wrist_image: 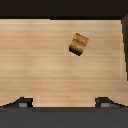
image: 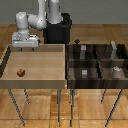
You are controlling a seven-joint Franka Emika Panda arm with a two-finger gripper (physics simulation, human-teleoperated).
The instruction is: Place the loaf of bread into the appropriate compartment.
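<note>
Bread [image: 21,73]: lying loose in tan tray [image: 50,80], near the counter's left edge in the exterior view;
Claw [image: 25,46]: fingers apart, empty, above tray's far edge;
Grey cube [image: 84,73]: in dark bin [image: 95,82] cell

A wooden plank floor [image: 35,112] carries two stands on thin metal legs. At the exterior view's left stands a light tan undivided wooden tray [image: 50,55]; a tiny golden-brown loaf of bread [image: 21,73] [wrist_image: 79,44] lies on its bottom. Just beside it, at the right, stands a dark-brown four-cell divided wooden bin [image: 95,62].
</note>
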